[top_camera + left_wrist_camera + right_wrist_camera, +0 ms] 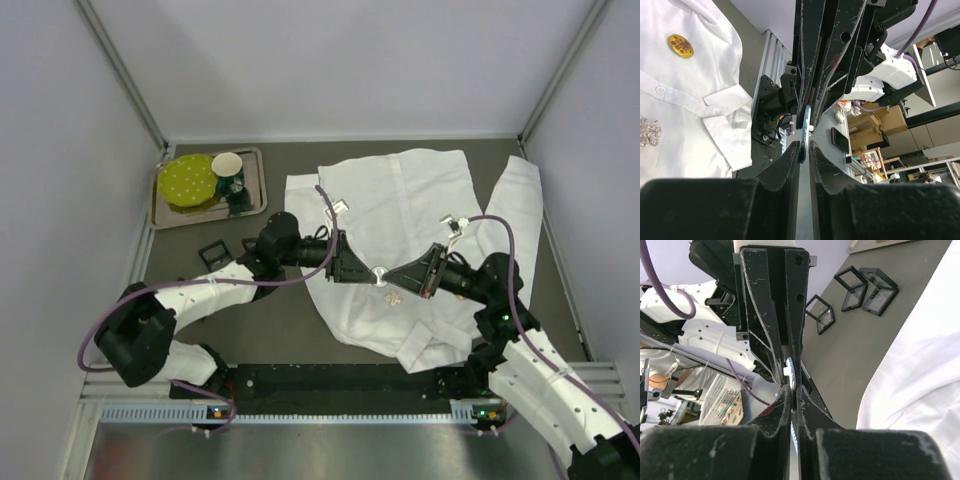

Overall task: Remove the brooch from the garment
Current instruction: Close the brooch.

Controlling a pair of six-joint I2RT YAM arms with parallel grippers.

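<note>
Both arms reach inward; left end effector and right end effector meet tip to tip, fingers pressed nearly together, apparently both pinching the small silver brooch.

No legible text, label, brand, number or sign on anything in any view.

From my station I see a dark grey-brown table. A large white shirt lies spread and creased across its middle and right side, one sleeve reaching the far right corner. A metal tray sits at the far left, with small black frames just beside it.
</note>
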